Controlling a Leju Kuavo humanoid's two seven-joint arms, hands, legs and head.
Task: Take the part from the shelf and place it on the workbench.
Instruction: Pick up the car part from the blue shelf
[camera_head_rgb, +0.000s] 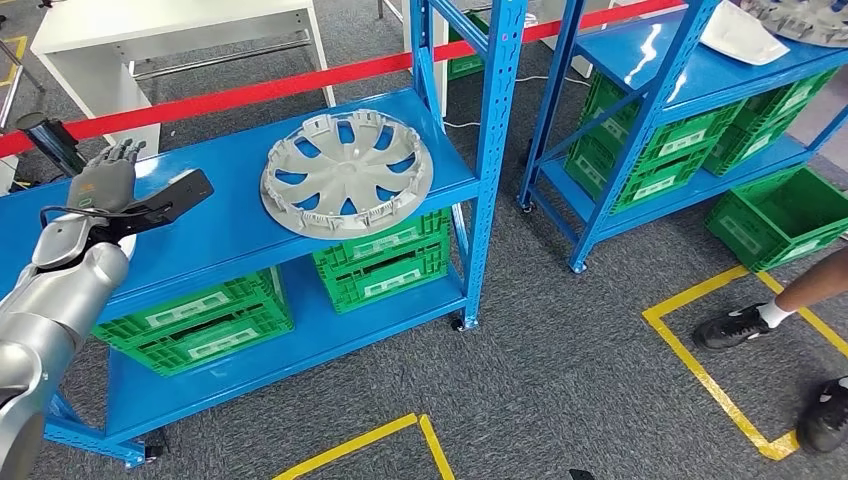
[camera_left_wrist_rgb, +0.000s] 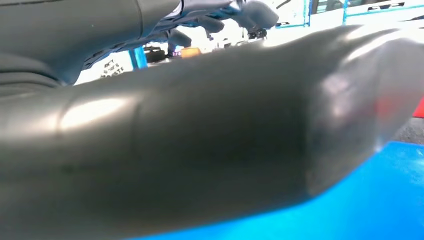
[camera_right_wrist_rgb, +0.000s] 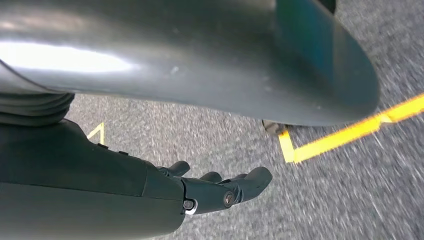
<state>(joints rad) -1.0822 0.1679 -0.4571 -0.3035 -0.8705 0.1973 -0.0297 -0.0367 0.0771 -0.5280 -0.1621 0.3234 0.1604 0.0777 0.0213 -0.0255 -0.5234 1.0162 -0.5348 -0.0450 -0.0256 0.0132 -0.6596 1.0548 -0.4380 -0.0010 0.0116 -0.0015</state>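
The part, a grey plastic wheel cover (camera_head_rgb: 347, 172), lies flat on the top level of the blue shelf (camera_head_rgb: 230, 230), towards its right end. My left hand (camera_head_rgb: 108, 178) hovers over the shelf's left end, well left of the wheel cover and not touching it. Its fingers point up and its dark thumb sticks out towards the cover, with nothing held. In the left wrist view the thumb (camera_left_wrist_rgb: 200, 150) lies just above the blue shelf surface (camera_left_wrist_rgb: 380, 200). My right hand (camera_right_wrist_rgb: 220, 187) hangs over the grey carpet with its fingers loosely spread, holding nothing.
Green crates (camera_head_rgb: 380, 262) stand on the lower shelf level. A second blue rack (camera_head_rgb: 690, 70) at the right holds more crates and another wheel cover (camera_head_rgb: 800, 18). A red tape (camera_head_rgb: 300, 85) runs behind the shelf, a white table (camera_head_rgb: 170, 30) stands beyond. A person's shoes (camera_head_rgb: 735, 325) rest by yellow floor lines.
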